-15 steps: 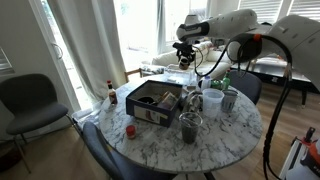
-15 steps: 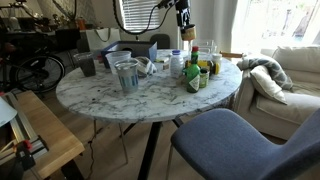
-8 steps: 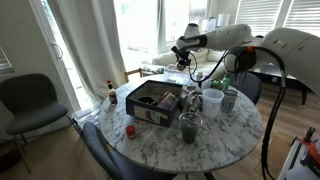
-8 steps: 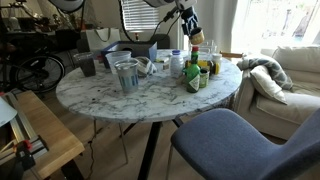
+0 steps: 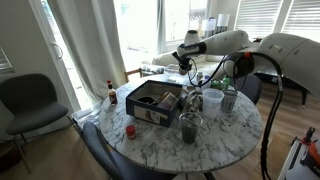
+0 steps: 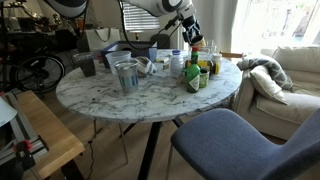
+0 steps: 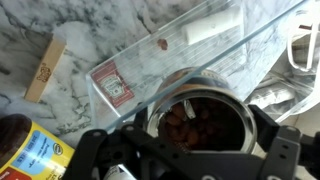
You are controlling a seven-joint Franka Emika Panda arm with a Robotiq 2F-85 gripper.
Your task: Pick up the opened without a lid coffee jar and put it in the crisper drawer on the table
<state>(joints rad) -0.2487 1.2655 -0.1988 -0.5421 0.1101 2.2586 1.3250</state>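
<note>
My gripper [image 7: 197, 132] is shut on the lidless coffee jar [image 7: 188, 110]. Its open mouth shows brown coffee inside. The jar hangs just above the clear plastic crisper drawer [image 7: 262, 42], near the drawer's near rim. The drawer holds a white packet [image 7: 213, 27] and a red packet [image 7: 113, 82]. In both exterior views the gripper [image 5: 187, 63] [image 6: 190, 31] is low over the far side of the round marble table [image 5: 215, 138], with the jar [image 6: 193, 35] in it. The drawer is hard to make out in those views.
A dark box [image 5: 152, 102] with a tan side sits mid-table. Several bottles and jars [image 6: 196, 72] and a metal cup [image 6: 126, 75] stand nearby. A wooden block [image 7: 46, 68] and a yellow-labelled jar [image 7: 28, 150] lie beside the drawer. Chairs surround the table.
The arm has come down and shifted sideways with the jar in the gripper, bringing it low over the drawer. Nothing on the table has moved.
</note>
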